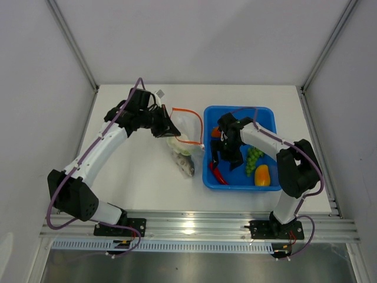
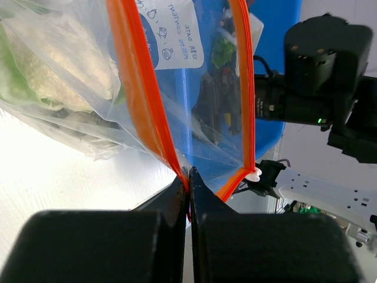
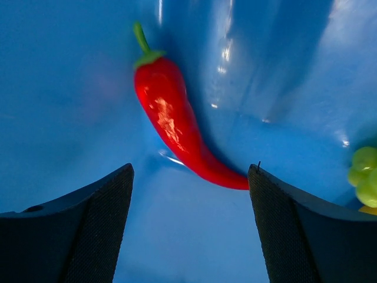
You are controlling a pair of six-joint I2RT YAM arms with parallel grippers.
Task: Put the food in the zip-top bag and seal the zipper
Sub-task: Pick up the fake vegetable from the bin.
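The clear zip-top bag lies left of the blue tray, its mouth held wide. My left gripper is shut on the orange zipper at the near lip of the mouth. Pale food and a grey-white piece show through the plastic. Inside the tray, my right gripper stands open just above the red chili, whose tail lies between the fingertips without touching them. Green grapes, an orange-yellow mango and a red tomato also lie in the tray.
The blue tray stands right of centre on the white table. The bag's white slider sits at the end of the far zipper strip. Grey walls and metal posts close in the table's sides and back.
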